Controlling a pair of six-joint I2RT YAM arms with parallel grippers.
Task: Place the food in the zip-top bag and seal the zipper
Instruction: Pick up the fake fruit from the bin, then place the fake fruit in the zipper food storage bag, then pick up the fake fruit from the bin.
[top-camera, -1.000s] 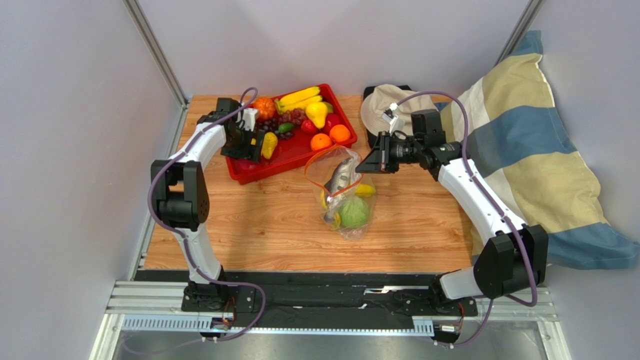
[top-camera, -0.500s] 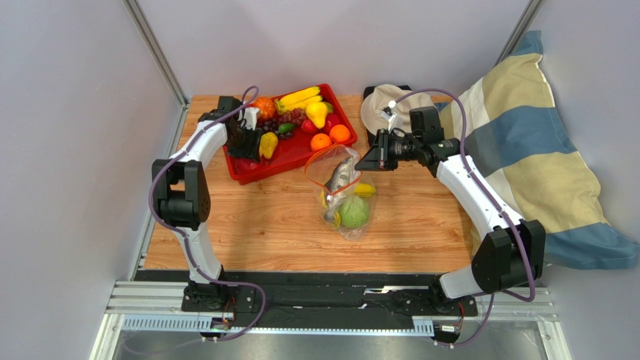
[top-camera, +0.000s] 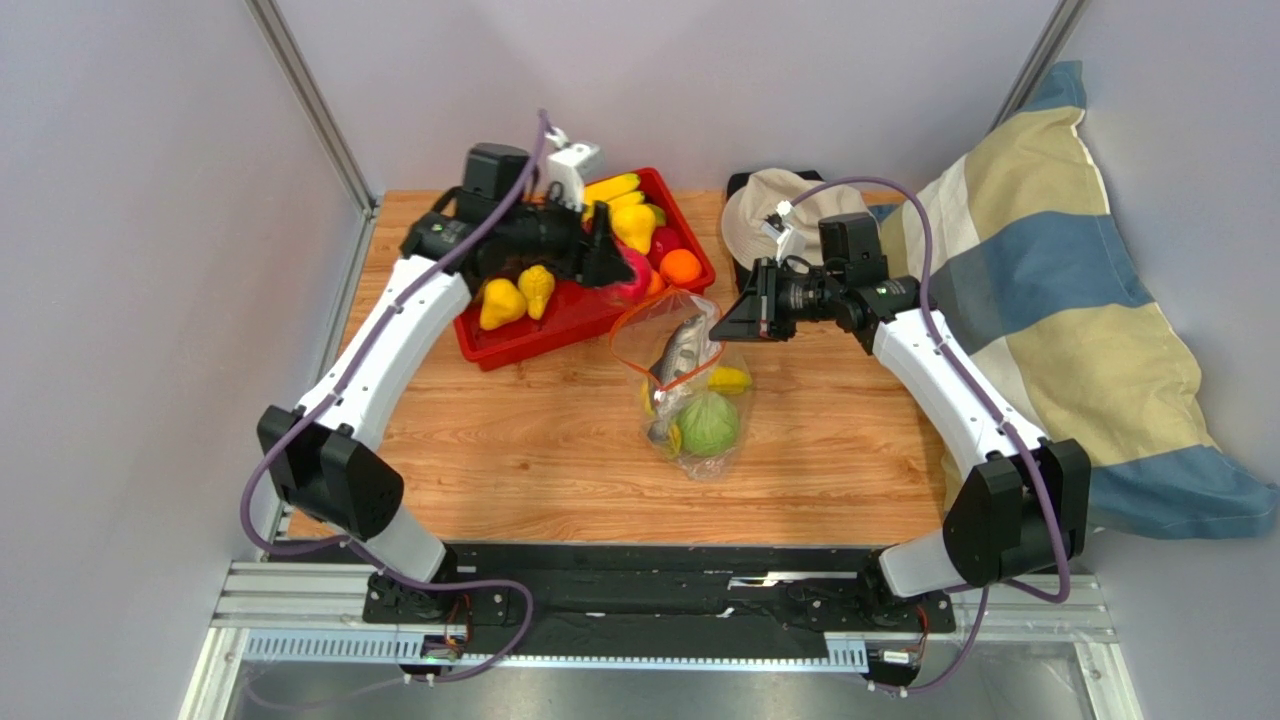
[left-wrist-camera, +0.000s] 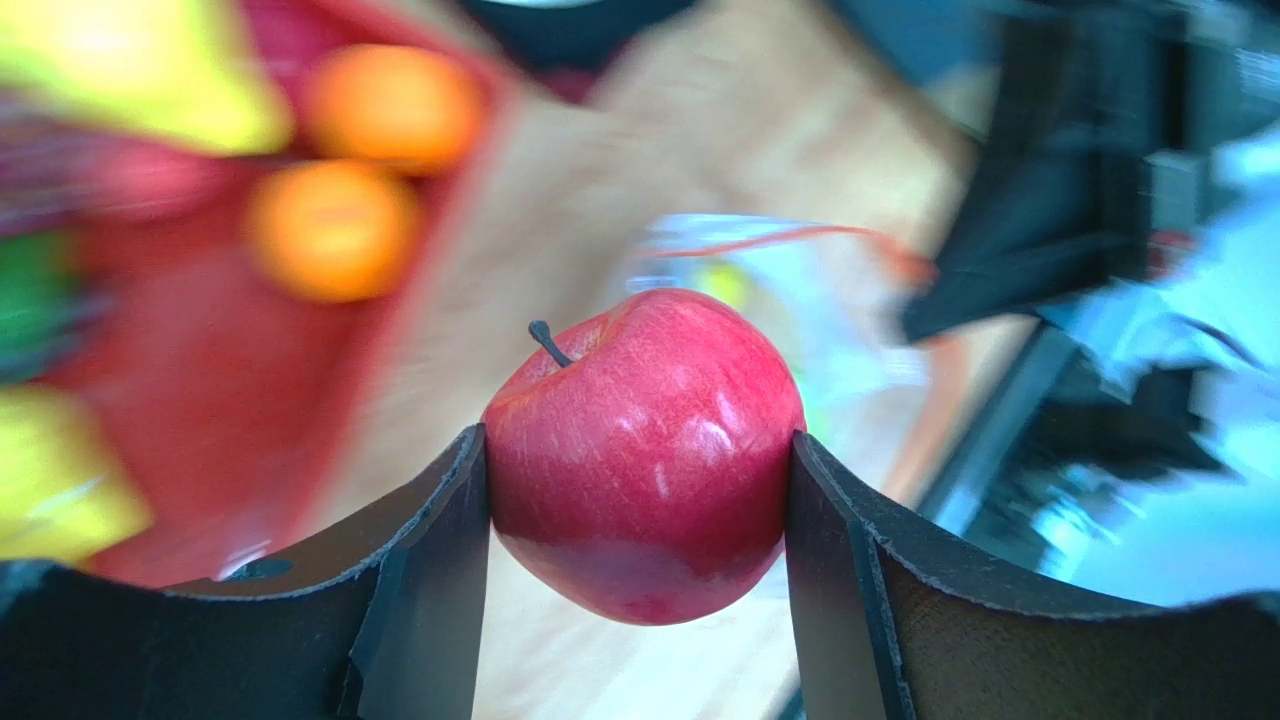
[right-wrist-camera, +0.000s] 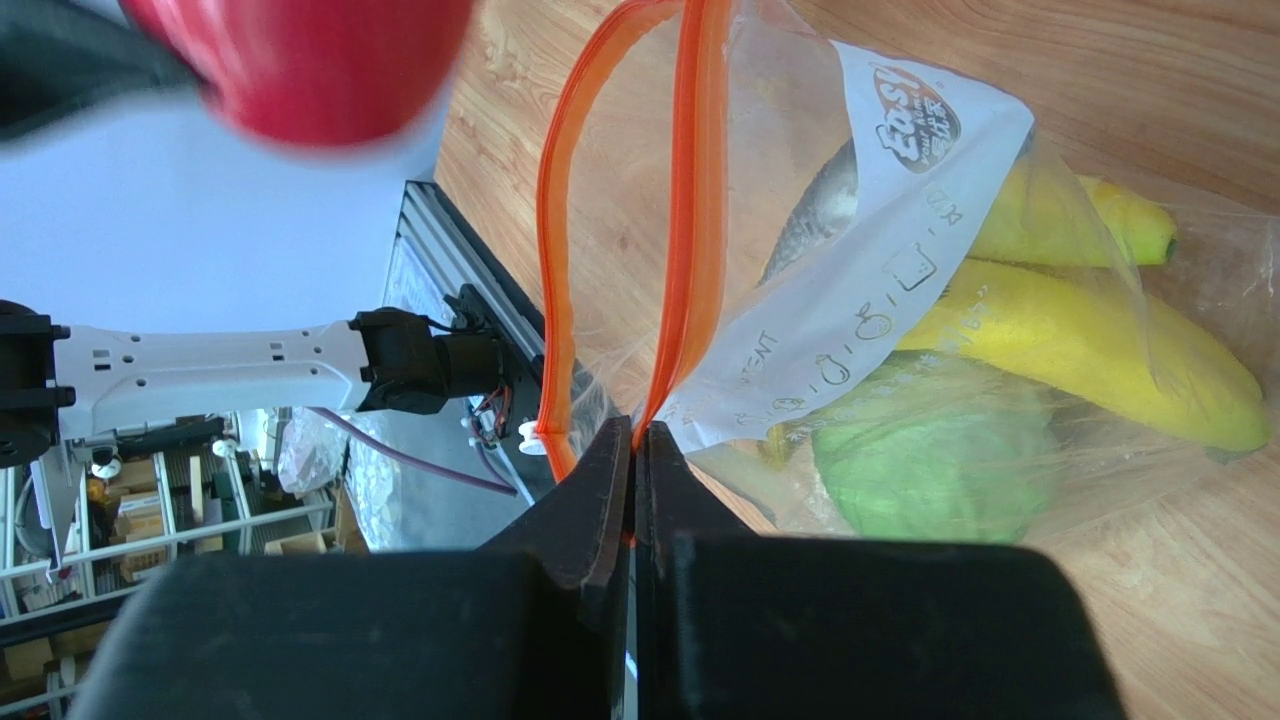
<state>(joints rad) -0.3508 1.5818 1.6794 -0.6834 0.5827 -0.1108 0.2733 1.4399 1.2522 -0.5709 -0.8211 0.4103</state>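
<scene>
I'm clamping the red apple (left-wrist-camera: 661, 405) in my left end effector (left-wrist-camera: 636, 495), stem pointing up-left in wrist view, over the red tray's (top-camera: 496, 348) right end. My right end effector (right-wrist-camera: 634, 450) is pinching the zipper (right-wrist-camera: 694, 225), mouth gaping. The zip-top bag (top-camera: 694, 393) is lying far-to-near on the counter (top-camera: 526, 450), open wood around it. Inside: fish (top-camera: 679, 354), bananas (right-wrist-camera: 1097, 330), green ball (top-camera: 708, 425).

Left gripper (left-wrist-camera: 639, 495): jaws clamp the red apple (left-wrist-camera: 646, 450), stem up.
Behind: blurred oranges (left-wrist-camera: 334, 225) on red tray (left-wrist-camera: 166, 375); zip-top bag (left-wrist-camera: 766, 285).
</scene>
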